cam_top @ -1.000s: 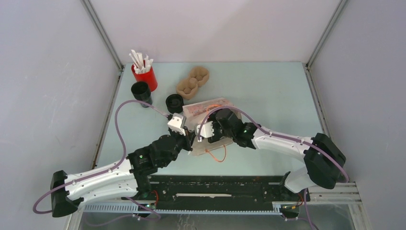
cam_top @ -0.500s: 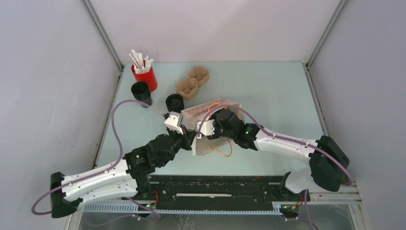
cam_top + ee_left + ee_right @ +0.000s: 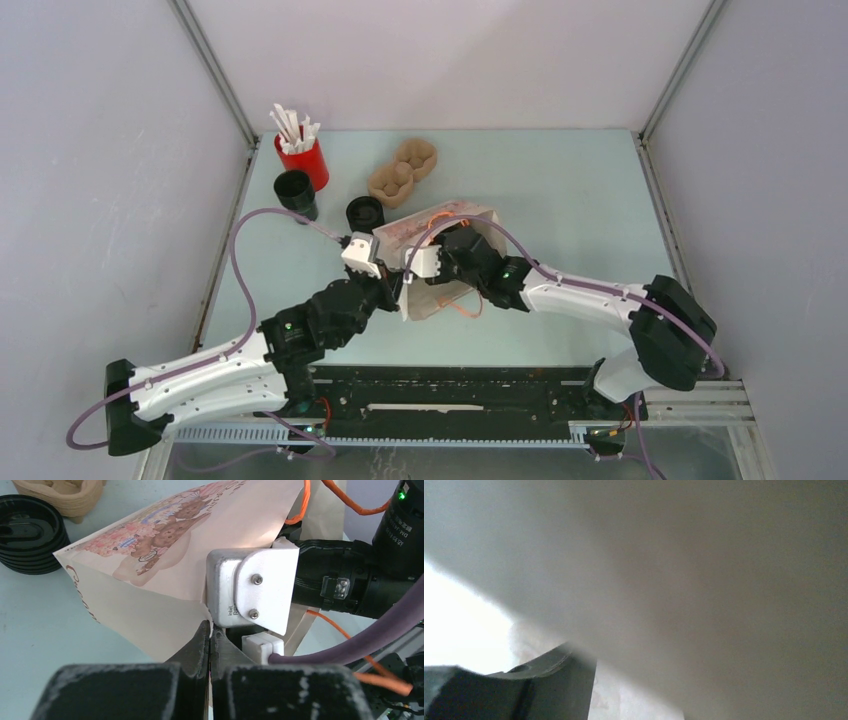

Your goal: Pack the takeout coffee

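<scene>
Paper bag (image 3: 447, 228): sits at the middle of the counter (image 3: 560, 180) with its printed face up and slanted and its mouth toward the arms. I judge it is being spread open so that something can go in.
Left gripper (image 3: 210, 632): fingers together, clamped on the near edge of the bag's mouth. This pins one lip so the paper cannot slide while the other side is worked.
Right gripper (image 3: 430, 272): reaches into the bag's mouth from the right, just beside the left one. Its wrist view shows only pale paper wall and one dark finger (image 3: 555, 677), so I cannot tell whether it is apart or together. Its likely purpose is to push the inner wall outward.
Takeout coffee (image 3: 295, 193): stands upright at the far left of the counter, just in front of the red cup of white sticks (image 3: 303, 158). It is well apart from the bag and both grippers, and nothing touches it.
Squat black round piece (image 3: 365, 213): stands between the coffee and the bag, just beside the bag's far-left corner.
Pulp carrier (image 3: 402, 172): lies beyond the bag, apart from it.
Stage: the bag is being opened and the coffee is not yet packed.
Risk: the thin paper may slip from the pinch or collapse shut.
</scene>
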{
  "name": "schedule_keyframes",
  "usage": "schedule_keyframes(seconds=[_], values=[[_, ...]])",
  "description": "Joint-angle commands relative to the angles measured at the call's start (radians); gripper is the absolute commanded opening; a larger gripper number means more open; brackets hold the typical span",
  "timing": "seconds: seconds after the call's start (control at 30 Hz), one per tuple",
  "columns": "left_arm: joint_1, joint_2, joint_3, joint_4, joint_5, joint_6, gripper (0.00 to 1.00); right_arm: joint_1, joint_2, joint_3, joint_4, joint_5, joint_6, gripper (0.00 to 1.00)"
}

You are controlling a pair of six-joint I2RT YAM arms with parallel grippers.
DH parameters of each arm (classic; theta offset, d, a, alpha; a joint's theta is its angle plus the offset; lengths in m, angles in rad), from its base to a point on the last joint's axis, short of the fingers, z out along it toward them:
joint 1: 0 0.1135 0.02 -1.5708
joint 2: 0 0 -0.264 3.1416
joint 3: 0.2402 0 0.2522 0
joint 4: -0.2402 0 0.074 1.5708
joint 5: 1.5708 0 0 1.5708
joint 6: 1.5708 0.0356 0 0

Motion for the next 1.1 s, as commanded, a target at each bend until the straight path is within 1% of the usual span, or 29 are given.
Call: schedule_keyframes(seconds=[0.0,0.17,0.3,0.4,0.63,0.67,0.77,0.87,0.97,1.07], values=[[-0.021,-0.014,0.045,0.026,0.012,-0.047,0.00,0.012,-0.087,0.028,-0.155,0.053,0.043,0.66],[-0.021,-0.022,0.074,-0.012,-0.055,-0.064,0.00,0.043,-0.193,0.048,-0.330,0.019,0.102,0.79],[-0.021,-0.004,0.110,-0.047,-0.071,-0.073,0.00,0.082,-0.249,0.070,-0.419,0.059,0.155,0.88],[-0.021,0.013,0.136,-0.086,-0.085,-0.092,0.00,0.123,-0.295,0.096,-0.472,0.086,0.197,0.92],[-0.021,0.036,0.206,-0.225,-0.097,-0.185,0.00,0.246,-0.411,0.217,-0.545,0.158,0.344,0.96],[-0.021,0.037,0.216,-0.246,-0.095,-0.204,0.00,0.265,-0.431,0.233,-0.546,0.170,0.365,0.99],[-0.021,0.036,0.237,-0.313,-0.083,-0.267,0.00,0.316,-0.492,0.290,-0.529,0.231,0.444,1.00],[-0.020,0.037,0.268,-0.365,-0.068,-0.338,0.00,0.311,-0.517,0.380,-0.566,0.284,0.567,1.00],[-0.020,0.044,0.317,-0.424,-0.059,-0.423,0.00,0.296,-0.528,0.460,-0.603,0.386,0.650,1.00],[-0.020,0.054,0.372,-0.483,-0.049,-0.515,0.00,0.252,-0.555,0.507,-0.625,0.412,0.713,1.00]])
